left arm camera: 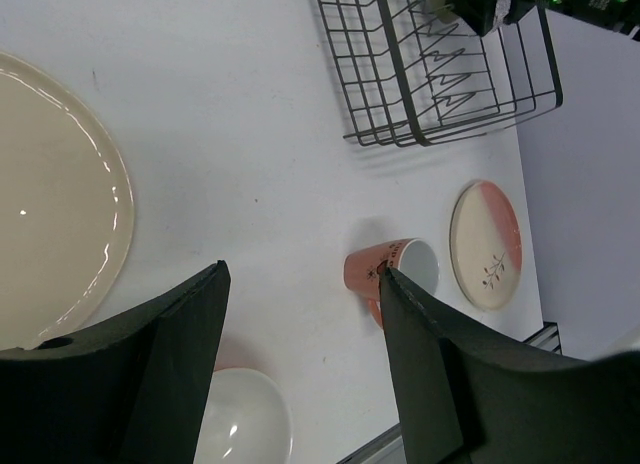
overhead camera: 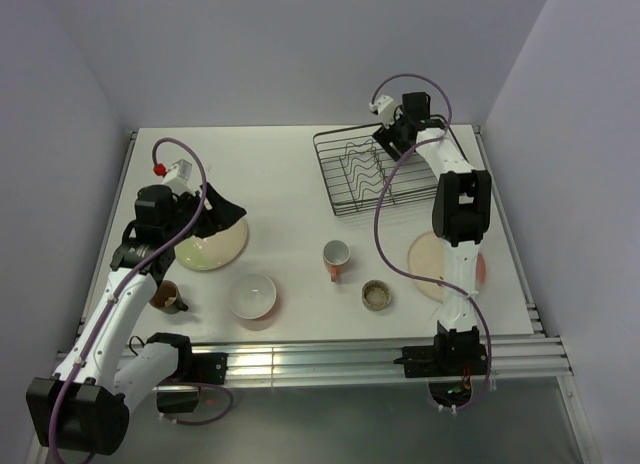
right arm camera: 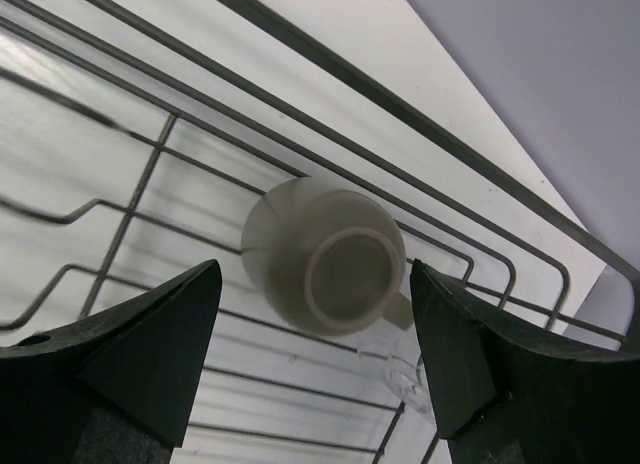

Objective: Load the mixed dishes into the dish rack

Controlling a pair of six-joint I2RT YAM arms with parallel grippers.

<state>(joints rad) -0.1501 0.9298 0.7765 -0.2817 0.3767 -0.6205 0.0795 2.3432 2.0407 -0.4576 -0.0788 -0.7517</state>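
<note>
Upper right of top view: right hand [right arm camera: 314,284] over black wire dish rack [overhead camera: 324,174], jaws apart, gripping nothing. Matte olive cup [right arm camera: 325,269] sits on its wires; left wires blurred. Left hand [left arm camera: 303,274] apart above glossy cream plate [left arm camera: 50,204]. Right arm half hides cream-and-pink plate [overhead camera: 428,259].

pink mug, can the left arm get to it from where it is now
Probably yes. The left gripper is open and empty, and the pink mug stands upright on bare table ahead of it; the white bowl sits off to one side, not between them.
</note>
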